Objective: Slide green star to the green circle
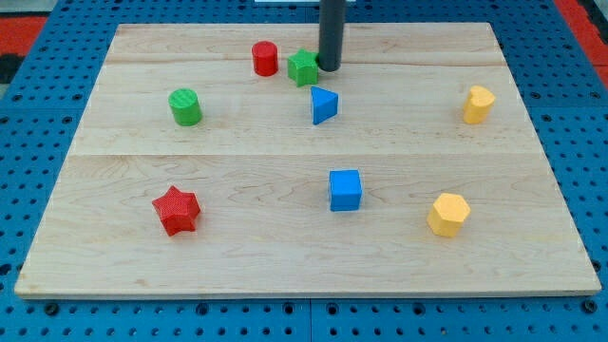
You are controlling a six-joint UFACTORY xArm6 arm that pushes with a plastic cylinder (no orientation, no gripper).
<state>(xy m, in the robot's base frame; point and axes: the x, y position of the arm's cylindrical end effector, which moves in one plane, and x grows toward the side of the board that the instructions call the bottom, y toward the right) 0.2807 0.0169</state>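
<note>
Wooden board [285, 256]; eight blocks lie on it; red, green, blue, yellow.

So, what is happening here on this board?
My tip rests against the right side of the green star near the view's top. The green circle stands apart, further to the view's left and a little lower, and the red circle sits just left of the star.

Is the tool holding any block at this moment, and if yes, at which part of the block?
Nothing is held: my tip is a plain rod and can only push. It stands at the right side of the green star, touching it or nearly so.
</note>
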